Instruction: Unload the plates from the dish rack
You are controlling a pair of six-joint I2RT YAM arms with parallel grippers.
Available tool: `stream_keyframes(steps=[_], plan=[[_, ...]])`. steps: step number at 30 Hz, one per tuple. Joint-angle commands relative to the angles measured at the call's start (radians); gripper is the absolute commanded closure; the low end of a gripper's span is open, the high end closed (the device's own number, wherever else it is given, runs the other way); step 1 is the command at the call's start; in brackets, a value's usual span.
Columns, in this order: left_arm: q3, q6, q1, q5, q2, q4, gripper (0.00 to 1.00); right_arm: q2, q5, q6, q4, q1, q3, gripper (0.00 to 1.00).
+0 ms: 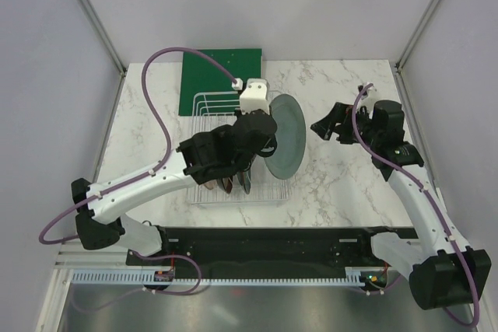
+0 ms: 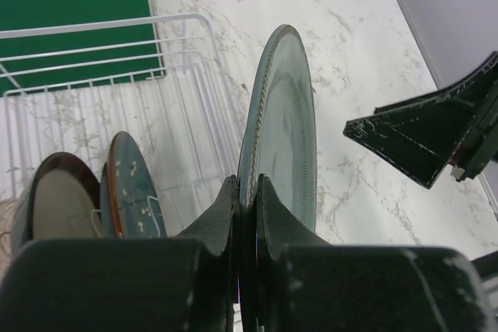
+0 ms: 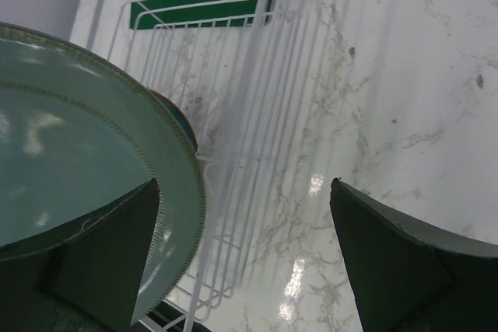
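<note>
Plates (image 1: pixel 236 184) stood on edge inside the white wire dish rack (image 1: pixel 204 103), packed close together toward its near end. One was a maroon-rimmed plate (image 2: pixel 54 204) with a tan centre, and just beside it, toward the rack's right wall, was a dark teal plate (image 2: pixel 134 192). A pinkish rim (image 2: pixel 5 219) barely showed beyond the maroon one, too cut off to tell more.

A fourth, pale green plate (image 1: pixel 285 136) was held at the rack's right side. Whether its lower rim touched the wires could not be told. The left hand (image 2: pixel 247 196) was clamped on it, both fingers (image 2: pixel 222 219) drawn in narrow against the two faces of its near rim. The right hand (image 1: pixel 331 125) hung to the right of the rack, beyond the green plate and apart from it, its jaws spread wide and holding nothing. From its own camera, the plate's face filled the view past one finger (image 3: pixel 117 254).

The rack sat on a white marble-patterned table (image 1: pixel 342 184). A flat green board (image 1: pixel 222 71) lay behind the rack, with the rack's far end overlapping its near edge. Pale lilac-grey walls (image 1: pixel 272 5) closed in the table, with metal posts (image 1: pixel 89 13) rising at the corners behind the rack.
</note>
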Motion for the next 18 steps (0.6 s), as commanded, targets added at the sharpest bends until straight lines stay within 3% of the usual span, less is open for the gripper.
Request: stream_keyframes(steps=[1, 13, 18], plan=[[-0.087, 0.02, 0.012, 0.096, -0.088, 0.357, 0.98, -0.023, -0.152, 0.08, 0.17, 0.002, -0.039, 0.02], [-0.219, 0.028, 0.047, 0.193, -0.143, 0.563, 0.98, 0.001, -0.204, 0.109, 0.243, -0.001, -0.108, 0.02], [-0.308, -0.021, 0.126, 0.234, -0.273, 0.589, 0.98, 0.0, -0.166, 0.126, 0.249, -0.057, -0.132, 0.02]])
